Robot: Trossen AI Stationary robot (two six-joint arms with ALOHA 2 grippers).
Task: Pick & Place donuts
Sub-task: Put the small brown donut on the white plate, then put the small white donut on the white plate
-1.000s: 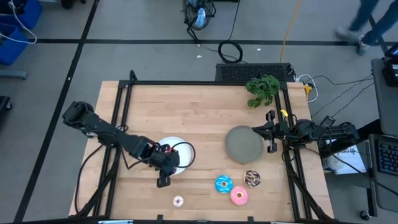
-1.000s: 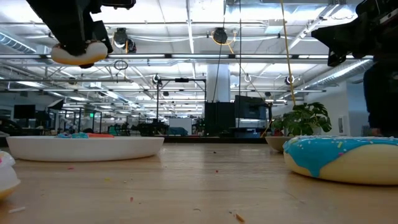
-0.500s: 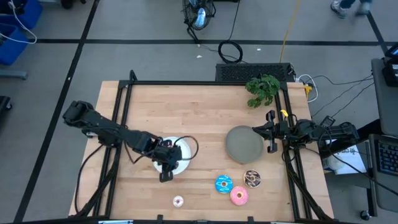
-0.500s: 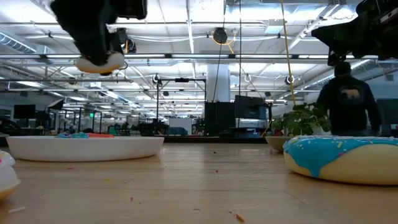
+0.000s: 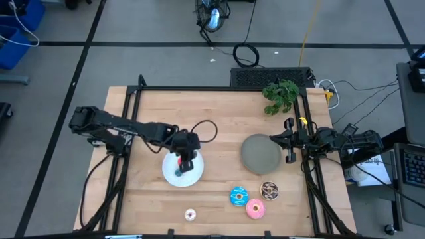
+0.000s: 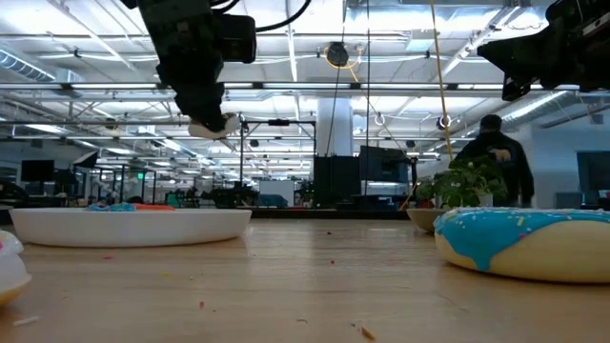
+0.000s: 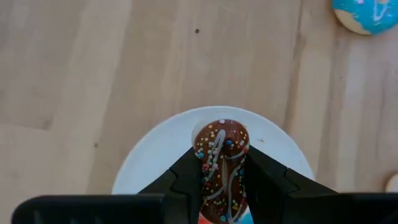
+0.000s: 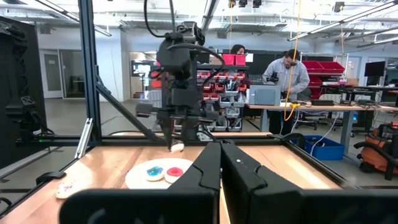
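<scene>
2 small donuts, blue (image 8: 155, 171) and red (image 8: 175, 171), are lying on the white plate (image 5: 171, 178) while the left end effector (image 7: 222, 169) is hovering above it, pinching the tiny brown sprinkled donut (image 7: 221, 162) (held on edge). Near the desk (image 5: 212, 119) front are sitting 4 more donuts. The right end effector (image 8: 221, 152), fingers pressed together, is waiting beside the grey plate (image 5: 260, 153).

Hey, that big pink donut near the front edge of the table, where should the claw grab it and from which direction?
The pink donut lies flat on the table, hole up, so come straight down from above and pinch across the ring's outer edge. Line the fingers up front to back: the blue donut and the brown sprinkled donut sit close on its far side, left and right.
</scene>
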